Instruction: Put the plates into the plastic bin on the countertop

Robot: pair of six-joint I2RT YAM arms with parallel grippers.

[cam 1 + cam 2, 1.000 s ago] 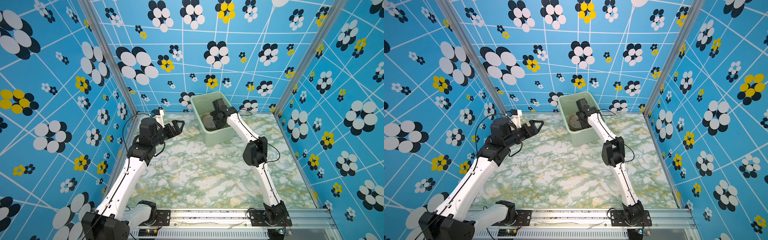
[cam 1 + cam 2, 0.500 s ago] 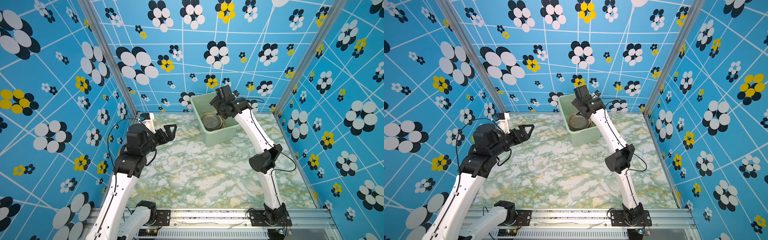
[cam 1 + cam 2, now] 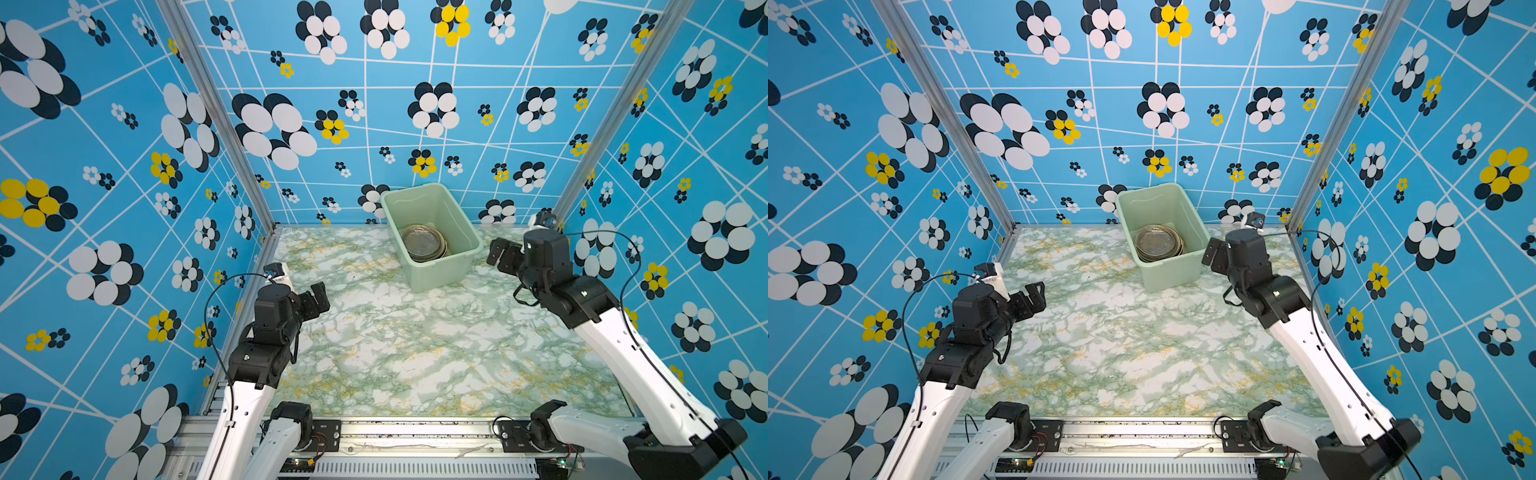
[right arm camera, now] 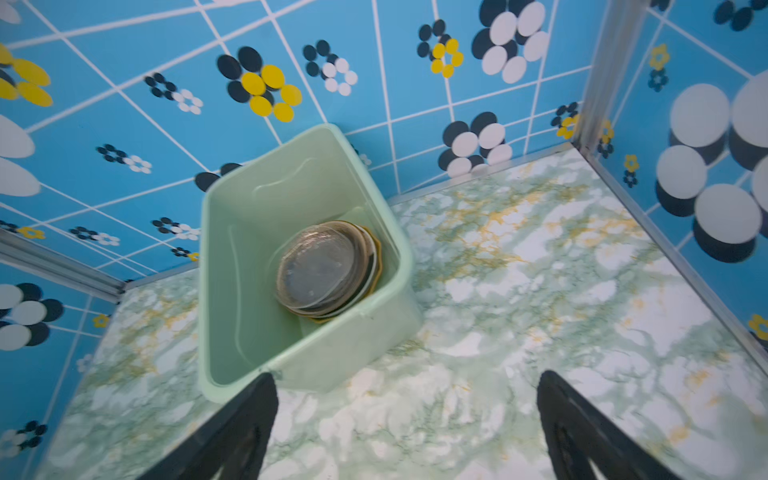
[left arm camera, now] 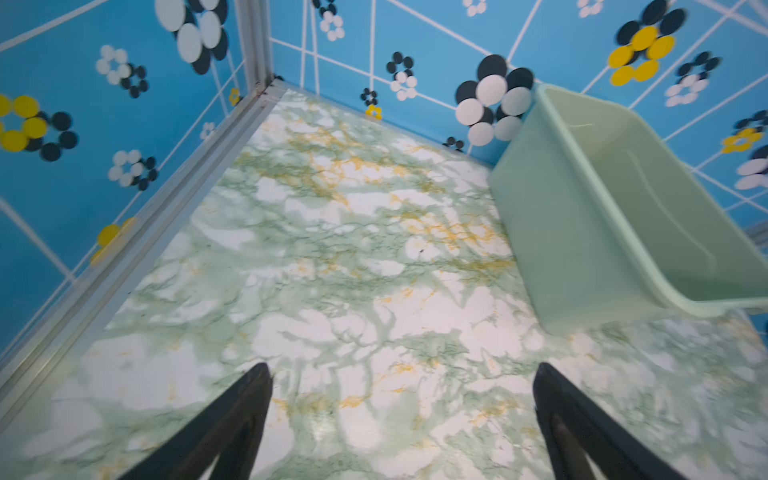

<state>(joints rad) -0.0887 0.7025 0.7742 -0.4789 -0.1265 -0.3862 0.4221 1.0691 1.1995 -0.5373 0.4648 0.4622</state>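
The left claw (image 3: 318,295) and the right claw (image 3: 500,255) both hang spread and empty above the counter (image 3: 415,353), while the plates (image 3: 422,243) sit stacked in the green bin (image 3: 438,274) at its back edge.

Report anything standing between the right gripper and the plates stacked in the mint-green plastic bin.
Only the near wall of the pale mint-green plastic bin lies between the open right gripper and the stack of round glassy plates inside it. The green-and-white marbled countertop between them shows nothing else.
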